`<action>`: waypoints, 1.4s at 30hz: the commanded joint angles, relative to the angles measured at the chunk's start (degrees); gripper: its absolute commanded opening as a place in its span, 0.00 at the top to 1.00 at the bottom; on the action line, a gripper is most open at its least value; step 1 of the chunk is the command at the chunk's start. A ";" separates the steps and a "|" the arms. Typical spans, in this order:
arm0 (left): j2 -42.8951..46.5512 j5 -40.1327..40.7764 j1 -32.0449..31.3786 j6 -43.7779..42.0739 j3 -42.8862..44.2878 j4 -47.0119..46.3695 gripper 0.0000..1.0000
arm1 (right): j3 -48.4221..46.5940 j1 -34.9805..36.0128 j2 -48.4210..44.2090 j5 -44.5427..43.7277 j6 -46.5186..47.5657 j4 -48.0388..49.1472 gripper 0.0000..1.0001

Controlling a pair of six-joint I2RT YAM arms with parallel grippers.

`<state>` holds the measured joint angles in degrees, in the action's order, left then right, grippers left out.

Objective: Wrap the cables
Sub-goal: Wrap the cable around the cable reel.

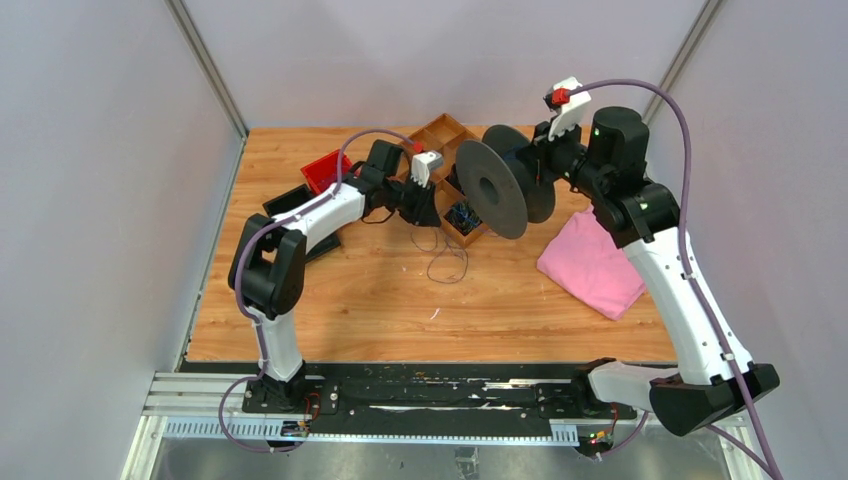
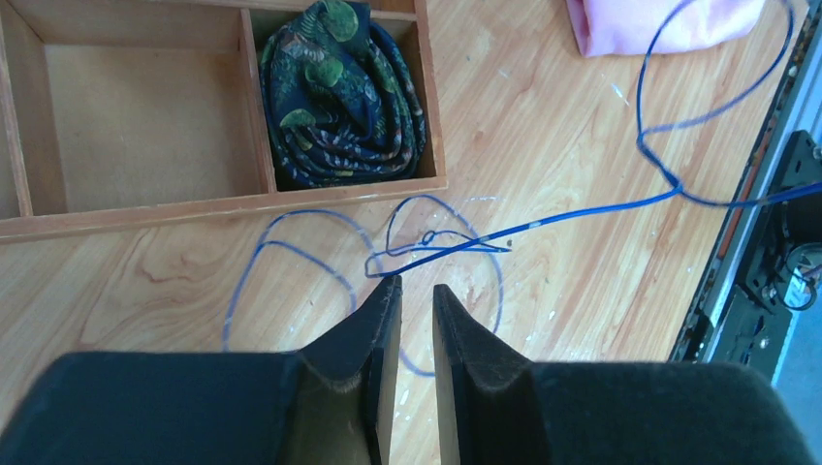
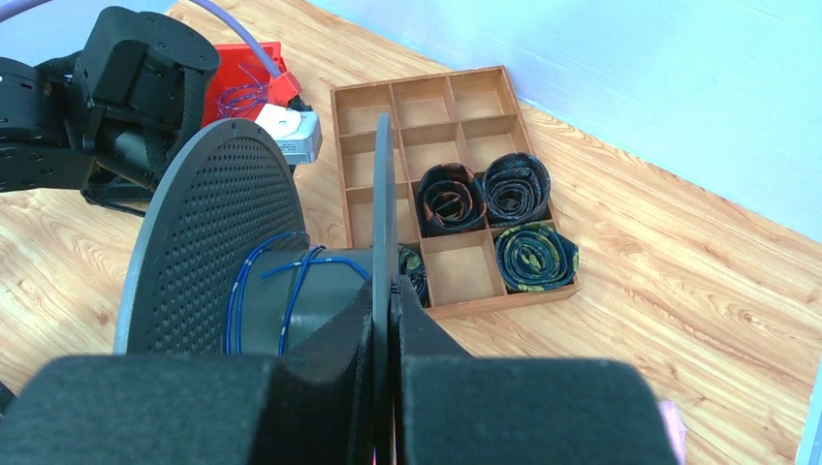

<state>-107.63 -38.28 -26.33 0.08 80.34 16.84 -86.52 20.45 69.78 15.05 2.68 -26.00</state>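
Cable lies in loose thin loops on the wooden table, just near of the wooden tray and below the left gripper, which hangs over it; jaw gap too small to judge from here. Right gripper holds the dark grey spool on edge above the table, beside the tray. Pink cloth sits right of the spool, red bin at far left. Left wrist view: left gripper has its jaws a little apart with nothing between them, tips just short of a blue cable tangle on the table; one strand runs off to the right edge. Tray just beyond holds a rolled patterned tie; pink cloth at top right. Right wrist view: right gripper is pinched tight on the thin rim of one spool flange. A few turns of blue cable sit around the spool's hub. Tray behind it has rolled ties in several compartments; red bin farther back holds some wire too.
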 commanded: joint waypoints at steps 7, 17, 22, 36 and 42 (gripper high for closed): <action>7.36 -4.59 0.87 -10.91 -3.82 2.13 0.67 | -2.47 -1.19 -2.03 2.76 -0.08 0.05 0.99; 11.26 -9.94 2.22 -22.57 -6.65 -0.82 0.29 | -2.42 -1.16 -2.63 7.17 -0.12 -1.47 1.00; 8.99 -14.01 2.08 -23.61 -6.18 -6.31 0.17 | -2.65 -1.18 -2.76 8.28 -0.75 -1.73 0.99; 0.97 -15.38 -0.37 -14.35 -7.51 -18.92 0.53 | -4.15 -1.44 -2.26 7.62 -0.96 -2.04 0.99; 0.23 -11.27 -0.40 -24.89 -4.81 0.40 1.00 | -5.94 -2.72 -2.54 2.06 -1.76 -2.68 0.99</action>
<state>-107.00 -52.45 -26.65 -17.50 73.28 4.34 -88.71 19.33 68.99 20.93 2.57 -31.24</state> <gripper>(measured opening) 0.041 0.039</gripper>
